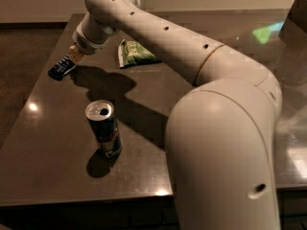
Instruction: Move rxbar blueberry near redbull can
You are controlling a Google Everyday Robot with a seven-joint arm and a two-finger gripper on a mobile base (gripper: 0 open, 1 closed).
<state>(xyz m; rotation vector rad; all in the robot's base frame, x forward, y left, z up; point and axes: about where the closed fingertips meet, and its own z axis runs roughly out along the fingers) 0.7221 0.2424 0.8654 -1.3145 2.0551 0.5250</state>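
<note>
rxbar blueberry (60,67) is seen at the far left of the table (57,147), close to the left edge. Right at the bar's far-right end the claw (75,54) is positioned, touching it or nearly so. Whether the claw is apart, together or clamped on the bar cannot be told. Nearer the front the redbull can (103,128) is stood upright, well apart from the bar, with the tab hole visible on top. A green chip bag (134,52) is laid just right of the claw, partly covered by the arm (182,47). The arm's shadow is cast between bar and can.
</note>
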